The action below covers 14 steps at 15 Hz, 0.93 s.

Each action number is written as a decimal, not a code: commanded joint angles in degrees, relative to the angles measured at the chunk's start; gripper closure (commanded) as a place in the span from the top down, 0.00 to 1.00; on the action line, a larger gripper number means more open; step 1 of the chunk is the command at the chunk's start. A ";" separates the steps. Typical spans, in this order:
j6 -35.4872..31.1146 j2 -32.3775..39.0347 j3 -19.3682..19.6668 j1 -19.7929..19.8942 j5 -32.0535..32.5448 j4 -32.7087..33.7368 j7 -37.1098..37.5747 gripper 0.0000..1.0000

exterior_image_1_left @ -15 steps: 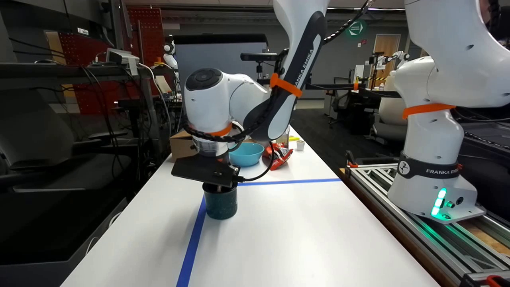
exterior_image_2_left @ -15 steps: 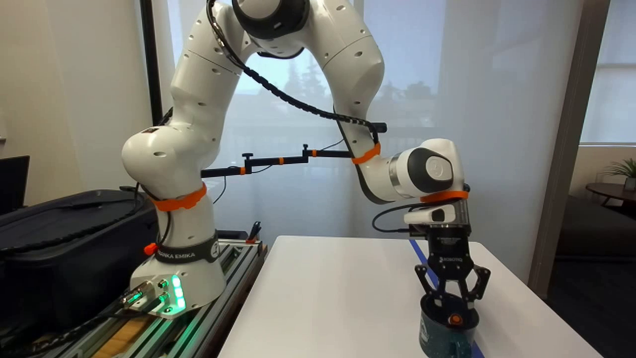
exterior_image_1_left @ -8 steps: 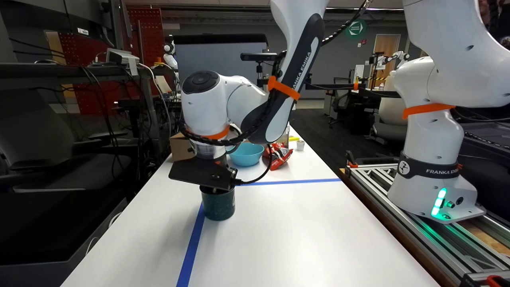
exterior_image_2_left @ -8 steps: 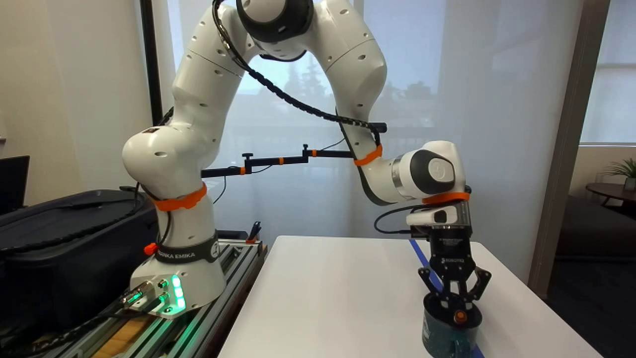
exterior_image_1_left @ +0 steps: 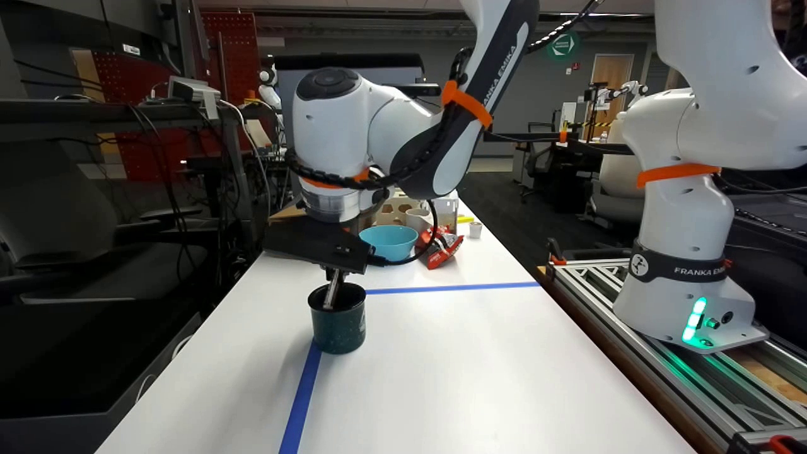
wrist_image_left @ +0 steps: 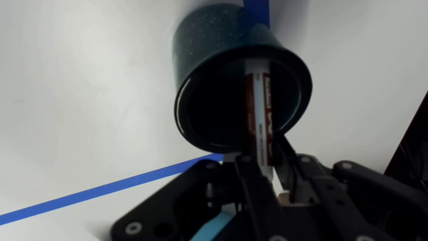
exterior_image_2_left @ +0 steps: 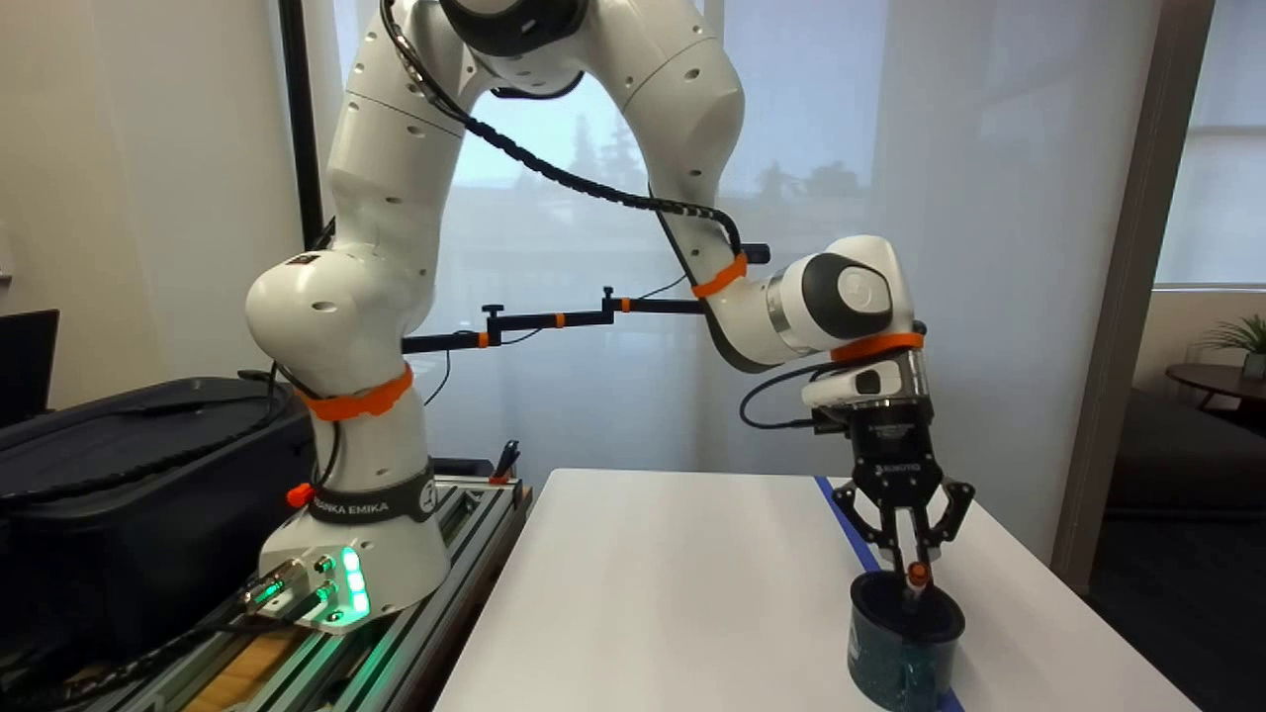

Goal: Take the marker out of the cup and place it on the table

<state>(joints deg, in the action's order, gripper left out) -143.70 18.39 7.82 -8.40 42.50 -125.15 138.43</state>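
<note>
At left the speckled mug (exterior_image_1_left: 339,331) stands on the worktop (exterior_image_1_left: 479,372), the red-labelled marker (wrist_image_left: 260,107) slanting down inside it, its upper part clenched by the pincer (exterior_image_2_left: 911,565); a sideways pull before the lower end clears the rim could tip the mug; far and right, a wide swing could knock the light-blue bowl (exterior_image_1_left: 389,244).

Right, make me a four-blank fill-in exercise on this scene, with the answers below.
1. The tool holds the ____.
2. The cup stands on the white ____.
3. The tape on that surface is coloured ____.
4. A red bag lies beside the light-blue ____.
Missing words: marker; table; blue; bowl.
</note>
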 commanded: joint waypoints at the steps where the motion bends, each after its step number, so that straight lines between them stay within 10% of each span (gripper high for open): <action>1: 0.79 -8.77 -0.56 -0.34 2.20 -6.37 2.23 0.05; 14: -1.88 -18.18 -10.77 0.64 1.00 -20.47 4.42 0.05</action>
<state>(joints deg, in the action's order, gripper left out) -143.84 1.93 -1.50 -8.30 43.34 -141.75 140.60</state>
